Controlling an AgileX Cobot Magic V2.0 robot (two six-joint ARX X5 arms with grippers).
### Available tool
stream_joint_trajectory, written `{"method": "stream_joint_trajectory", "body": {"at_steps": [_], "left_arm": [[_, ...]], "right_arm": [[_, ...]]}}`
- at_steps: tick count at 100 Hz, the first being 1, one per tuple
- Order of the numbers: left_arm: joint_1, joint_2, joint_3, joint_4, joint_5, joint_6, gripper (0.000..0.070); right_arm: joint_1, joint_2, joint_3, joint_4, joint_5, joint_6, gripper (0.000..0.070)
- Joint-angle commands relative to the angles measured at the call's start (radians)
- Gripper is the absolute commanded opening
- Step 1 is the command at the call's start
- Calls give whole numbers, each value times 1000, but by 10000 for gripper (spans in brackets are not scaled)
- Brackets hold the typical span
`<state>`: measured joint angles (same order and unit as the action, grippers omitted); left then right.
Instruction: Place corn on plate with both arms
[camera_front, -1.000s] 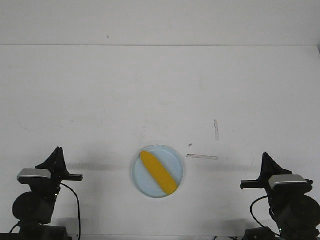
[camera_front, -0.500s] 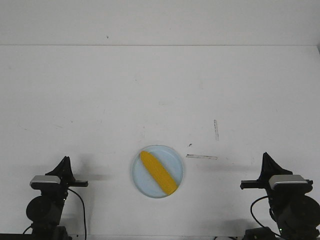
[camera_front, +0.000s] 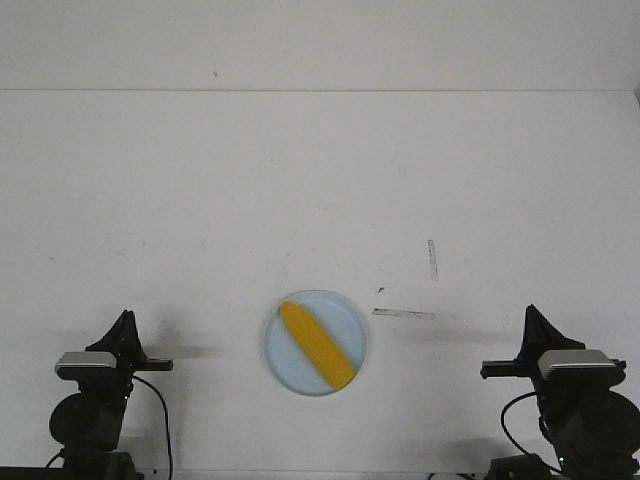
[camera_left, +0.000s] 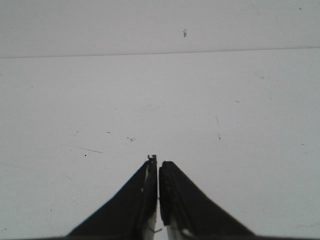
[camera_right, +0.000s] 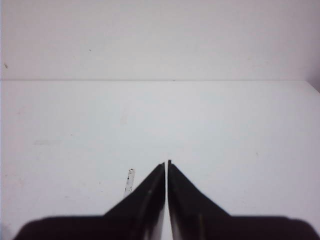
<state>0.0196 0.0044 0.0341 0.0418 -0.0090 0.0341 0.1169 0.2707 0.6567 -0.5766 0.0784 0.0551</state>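
Front view, as I saw it from the remote station. The plate (camera_front: 315, 343) lay on the white worktop (camera_front: 320, 200), toward 6 o'clock from the worktop's centre and roughly midway between the two arms. The corn (camera_front: 317, 345) rested on the plate, wholly within its rim, lying on a diagonal with one end toward 10 o'clock and the other toward 4 o'clock.

The left tool (camera_front: 124, 321) sat at about 9 o'clock from the plate, well apart from it, close to the near edge of the worktop. In the left wrist view I read the left tool (camera_left: 158, 161) as pressed together, its two black fingers (camera_left: 142, 200) meeting along a thin seam with nothing between them.

The right tool (camera_front: 532, 315) sat at about 3 o'clock from the plate, also well apart from it. In the right wrist view the right tool (camera_right: 166, 162) was likewise pressed together and held nothing.

Two strips of clear tape marked the worktop on the right side of the plate: one tape strip (camera_front: 404, 314) lay near the plate at about 2 o'clock, and a shorter tape strip (camera_front: 433, 259) stood farther out in the same direction. The shorter strip (camera_right: 130, 180) also appeared beside the right tool's fingers in the right wrist view.
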Motion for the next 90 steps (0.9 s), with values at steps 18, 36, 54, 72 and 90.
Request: {"method": "stream_joint_trajectory", "body": {"at_steps": [18,36,54,72,90], "left_arm": [[2,-1,-21,11,2,-1,1],[2,-1,-21,11,2,-1,0],[2,-1,-21,11,2,-1,0],[2,-1,-21,11,2,-1,1],[2,-1,-21,11,2,-1,1]], "right_arm": [[1,-1,5,8,0,-7,17],[1,-1,5,8,0,-7,17],[-5,-2,5,26,18,-105,17],[-51,-4,-59,155,19,-108,17],[-106,-35,-246,338,16,-103,16]]}}
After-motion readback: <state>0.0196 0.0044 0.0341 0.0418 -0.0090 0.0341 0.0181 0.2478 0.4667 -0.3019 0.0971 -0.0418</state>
